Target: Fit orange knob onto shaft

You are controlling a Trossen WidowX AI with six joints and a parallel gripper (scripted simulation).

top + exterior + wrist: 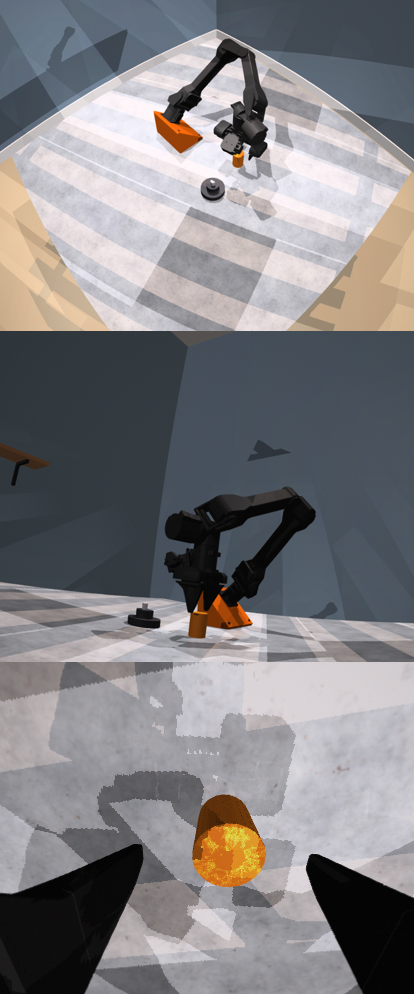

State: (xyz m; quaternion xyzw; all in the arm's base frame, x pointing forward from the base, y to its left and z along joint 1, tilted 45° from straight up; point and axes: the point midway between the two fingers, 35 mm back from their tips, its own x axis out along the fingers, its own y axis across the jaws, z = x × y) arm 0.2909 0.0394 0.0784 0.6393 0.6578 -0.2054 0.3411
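The orange knob [237,160] [197,625] [229,856] is a plain cylinder standing upright on the table, apart from the pedestal; its underside and hole are hidden. The round dark pedestal [212,196] [143,621] has a stepped top, with the silver shaft [212,182] [144,605] standing bare on it. I cannot make out which way the shaft's flat side faces. My gripper [198,609] [225,856] is open and empty, pointing down just above the knob. In the wrist view the knob's top shows between the two wide-apart fingertips, touching neither.
The arm's orange base [176,136] [231,615] stands behind the knob in the exterior view, and to its left in the top view. The pedestal is a short way from the knob. Striped light and arm shadows cross the table [113,224].
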